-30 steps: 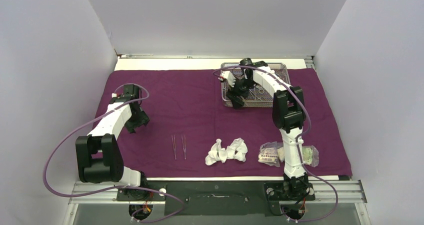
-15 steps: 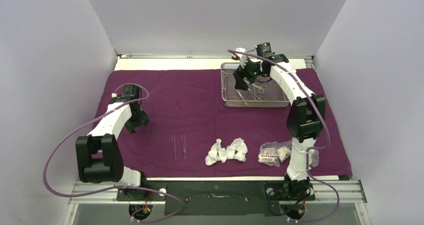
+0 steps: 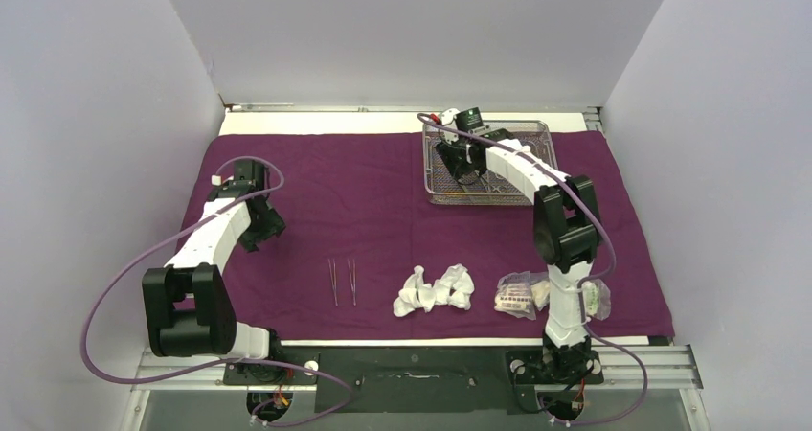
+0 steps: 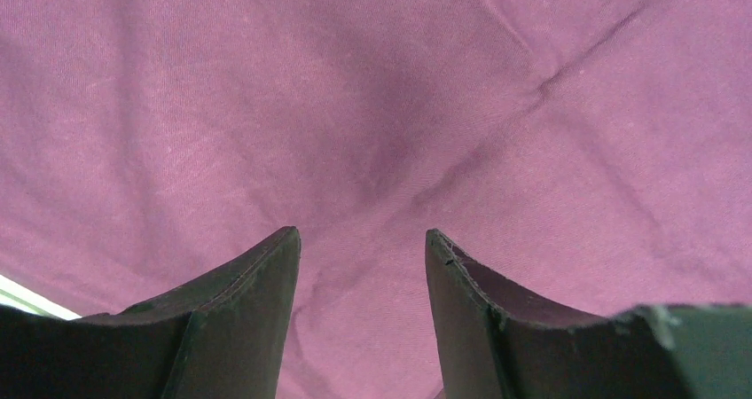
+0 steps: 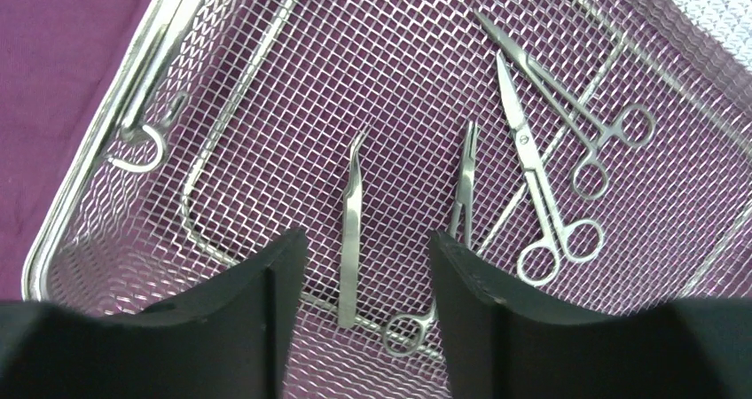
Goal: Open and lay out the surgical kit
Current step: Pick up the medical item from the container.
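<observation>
The dark purple cloth wrap (image 3: 364, 201) lies spread flat on the table. The silver wire-mesh tray (image 3: 436, 190) stands on it at the back right. My right gripper (image 3: 458, 165) is open and empty above the tray's left part. In the right wrist view a curved steel tweezer (image 5: 352, 230) lies between my fingers, with forceps (image 5: 461, 195) and scissors (image 5: 532, 177) to its right. Two thin tweezers (image 3: 343, 281), white gauze wads (image 3: 436, 290) and clear plastic packets (image 3: 522, 294) lie along the cloth's front. My left gripper (image 3: 257, 232) is open and empty just over the cloth (image 4: 372, 106) at the left.
The tray's hinged wire handle (image 5: 213, 222) lies flat inside the tray, and a ring clip (image 5: 137, 142) sits on its left rim. Grey walls close in both sides and the back. A white strip of table (image 3: 316, 123) shows behind the cloth.
My right gripper swung from the tray's front left up to its back edge, then came down over the tray's left part. My left arm shifted only slightly.
</observation>
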Robot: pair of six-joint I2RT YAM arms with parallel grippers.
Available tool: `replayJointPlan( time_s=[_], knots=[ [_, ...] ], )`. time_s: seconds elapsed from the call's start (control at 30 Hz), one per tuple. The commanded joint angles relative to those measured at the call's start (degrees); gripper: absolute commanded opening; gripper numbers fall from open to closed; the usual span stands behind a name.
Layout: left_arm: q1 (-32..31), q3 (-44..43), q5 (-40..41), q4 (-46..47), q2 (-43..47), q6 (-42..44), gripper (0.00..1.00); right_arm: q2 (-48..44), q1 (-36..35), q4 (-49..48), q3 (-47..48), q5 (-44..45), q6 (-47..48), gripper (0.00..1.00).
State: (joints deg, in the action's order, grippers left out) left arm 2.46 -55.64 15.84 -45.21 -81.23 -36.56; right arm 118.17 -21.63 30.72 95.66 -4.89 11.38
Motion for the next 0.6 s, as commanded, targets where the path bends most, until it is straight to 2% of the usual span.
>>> replayJointPlan(
  time_s=[0.0,0.43,0.57],
  knots=[
    [0.4,-0.5,0.0,1.7,1.5,0.5,0.51,0.5,-0.7,-5.5,-1.1,7.0,-2.5,0.43],
    [0.4,-1.1,0.5,1.0,1.3,0.6,0.51,4.9,-0.6,-5.6,-1.5,2.0,-3.8,0.41],
    [0.4,-1.0,0.6,0.9,1.3,0.6,0.51,5.0,-0.2,-6.3,-2.6,1.9,-4.4,0.33]
  ],
)
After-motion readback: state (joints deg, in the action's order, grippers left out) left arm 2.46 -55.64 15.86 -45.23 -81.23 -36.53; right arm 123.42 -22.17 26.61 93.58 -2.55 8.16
